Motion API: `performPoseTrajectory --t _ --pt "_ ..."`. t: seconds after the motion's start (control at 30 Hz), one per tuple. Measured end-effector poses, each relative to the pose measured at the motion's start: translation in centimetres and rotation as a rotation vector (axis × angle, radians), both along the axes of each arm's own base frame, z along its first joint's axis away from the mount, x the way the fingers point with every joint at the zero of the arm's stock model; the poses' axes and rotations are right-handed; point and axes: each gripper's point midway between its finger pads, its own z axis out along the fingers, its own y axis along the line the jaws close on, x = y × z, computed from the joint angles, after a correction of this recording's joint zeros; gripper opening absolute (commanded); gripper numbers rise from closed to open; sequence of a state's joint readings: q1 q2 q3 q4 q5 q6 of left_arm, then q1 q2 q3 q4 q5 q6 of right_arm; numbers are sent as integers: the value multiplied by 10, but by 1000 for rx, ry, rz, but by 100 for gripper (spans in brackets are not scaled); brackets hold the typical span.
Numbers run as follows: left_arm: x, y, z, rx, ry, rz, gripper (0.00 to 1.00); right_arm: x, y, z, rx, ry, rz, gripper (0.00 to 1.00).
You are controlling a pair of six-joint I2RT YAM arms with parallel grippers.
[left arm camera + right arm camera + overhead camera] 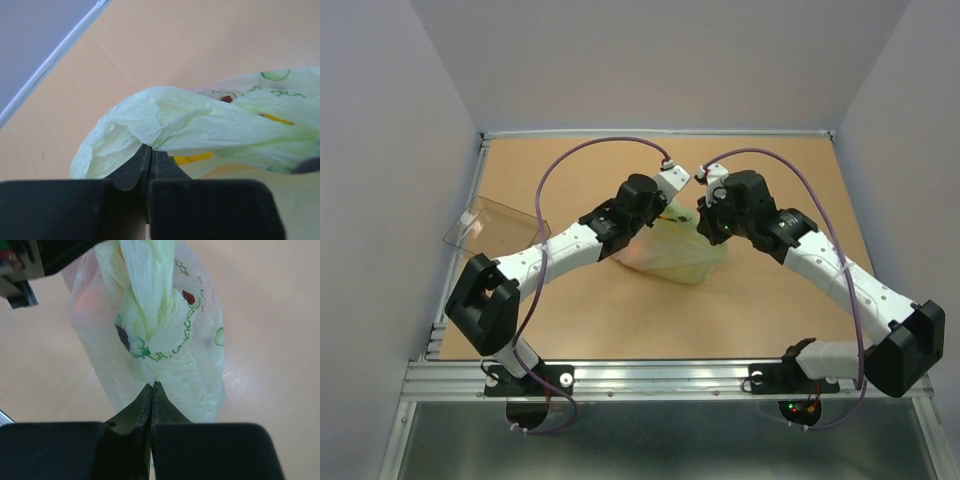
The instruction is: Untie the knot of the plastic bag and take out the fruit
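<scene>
The pale green plastic bag lies mid-table between both arms. Its knot is a bunched twist of film just beyond my right gripper, which is shut on a pinch of the bag's film below the knot. My left gripper is likewise shut on a fold of the plastic bag, at one end of the twisted band. Fruit shows only through the film: a yellow piece and a red spot. From above, the left gripper and the right gripper meet over the bag's top.
A clear rigid box stands at the table's left edge, behind the left arm. Purple cables arch over both wrists. The left arm's black and white body fills the upper left corner of the right wrist view.
</scene>
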State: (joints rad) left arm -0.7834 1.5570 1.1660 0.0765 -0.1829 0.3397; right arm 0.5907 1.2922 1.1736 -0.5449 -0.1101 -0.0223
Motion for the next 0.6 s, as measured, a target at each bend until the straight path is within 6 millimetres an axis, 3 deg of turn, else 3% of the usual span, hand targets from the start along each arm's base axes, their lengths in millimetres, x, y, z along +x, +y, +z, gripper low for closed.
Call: performPoseTrajectory --t 0.13,0.2,0.37,0.47,0.6 --pt "19 14 3 -43 -16 114 0 -6 -16 -4 -1 -1 -87 1" --pt "38 30 13 -99 -20 200 0 -7 -28 -2 0 -21 -156 1" --pt "98 81 62 -370 -9 380 0 -12 -62 19 81 -115 -375 0" --pt "125 105 83 -568 36 427 0 -20 -82 31 182 -172 -501 1" --pt "136 96 87 -764 180 363 0 -28 -92 41 343 -222 -592 1"
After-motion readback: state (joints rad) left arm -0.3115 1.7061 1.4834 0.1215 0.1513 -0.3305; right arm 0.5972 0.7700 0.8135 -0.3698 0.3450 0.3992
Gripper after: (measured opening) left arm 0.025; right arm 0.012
